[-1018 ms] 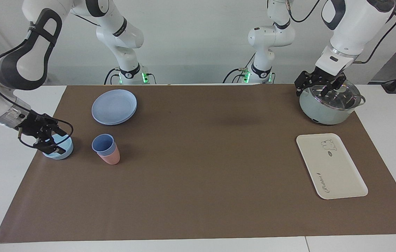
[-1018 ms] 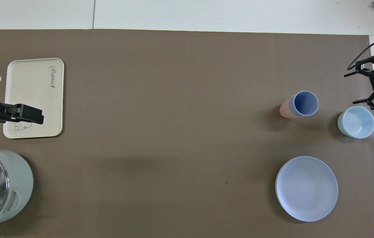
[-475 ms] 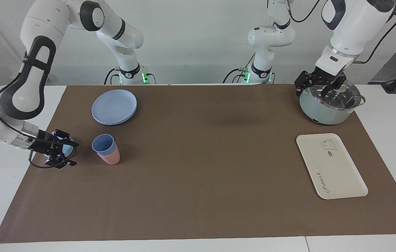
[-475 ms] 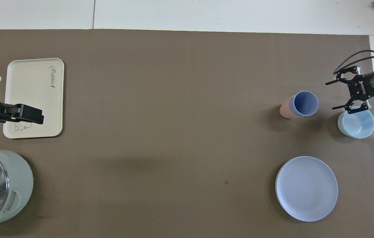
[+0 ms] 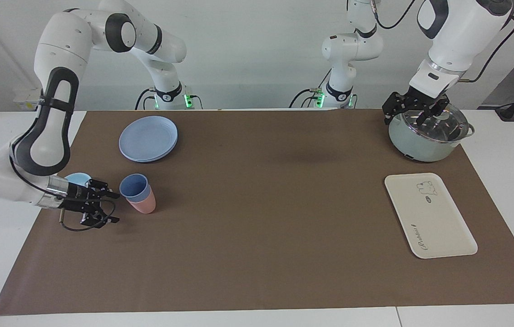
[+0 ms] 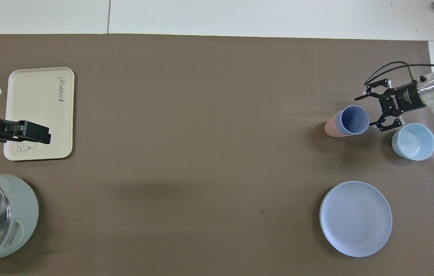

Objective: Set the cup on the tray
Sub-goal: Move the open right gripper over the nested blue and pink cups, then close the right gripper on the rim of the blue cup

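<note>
The periwinkle-blue cup [image 5: 133, 186] stands upright, nested in a pink cup [image 5: 145, 205], on the brown mat toward the right arm's end of the table; it also shows in the overhead view [image 6: 353, 119]. My right gripper [image 5: 112, 208] is open, low over the mat, tilted, with its jaws beside the cup and a small gap to it; it also shows in the overhead view [image 6: 369, 110]. The cream-white tray [image 5: 429, 218] with the bear drawing lies flat toward the left arm's end [image 6: 36, 107]. My left gripper [image 5: 413, 113] waits open high up near the tray.
A light-blue bowl [image 5: 77, 178] stands beside the right gripper's wrist, toward the mat's edge. A round blue plate [image 5: 148, 138] lies nearer to the robots than the cups. A lidded grey-green pot [image 5: 429, 138] stands nearer to the robots than the tray.
My right gripper has moved from over the light-blue bowl down and across to just beside the stacked cups, turning a little. The left arm has not moved.
</note>
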Available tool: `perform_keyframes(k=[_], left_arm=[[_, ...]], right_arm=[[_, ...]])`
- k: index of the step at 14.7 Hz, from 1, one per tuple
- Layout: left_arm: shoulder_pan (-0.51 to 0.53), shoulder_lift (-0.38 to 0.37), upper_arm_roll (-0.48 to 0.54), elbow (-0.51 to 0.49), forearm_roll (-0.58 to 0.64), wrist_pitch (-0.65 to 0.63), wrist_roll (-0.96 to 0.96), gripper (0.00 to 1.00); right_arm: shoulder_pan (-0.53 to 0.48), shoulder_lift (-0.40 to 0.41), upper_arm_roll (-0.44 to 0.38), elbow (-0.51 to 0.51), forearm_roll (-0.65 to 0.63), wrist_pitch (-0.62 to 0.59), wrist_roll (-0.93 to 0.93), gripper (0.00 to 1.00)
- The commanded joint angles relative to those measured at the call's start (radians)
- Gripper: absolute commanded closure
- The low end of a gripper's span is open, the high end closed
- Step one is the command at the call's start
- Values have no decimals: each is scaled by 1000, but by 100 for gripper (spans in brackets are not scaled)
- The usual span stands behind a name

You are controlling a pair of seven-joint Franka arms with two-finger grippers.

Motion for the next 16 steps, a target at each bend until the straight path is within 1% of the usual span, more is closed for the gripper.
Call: perform_keyframes(k=[1,6,10,16], left_arm=[[4,-17,-3,-15,5,-1,-10,0],[4,-17,-3,-15,5,-1,-10,0],[4,-17,-3,-15,5,-1,-10,0],[4,-17,-3,-15,5,-1,-10,0]], right_arm=[[-18,6,3,-36,43,1,-6,8],[-12,-34,3,-169,78,29,-91,8],[-6,-57,3,-226,135,30,-120,8],[-4,-77,3,-275,204,32,-148,8]])
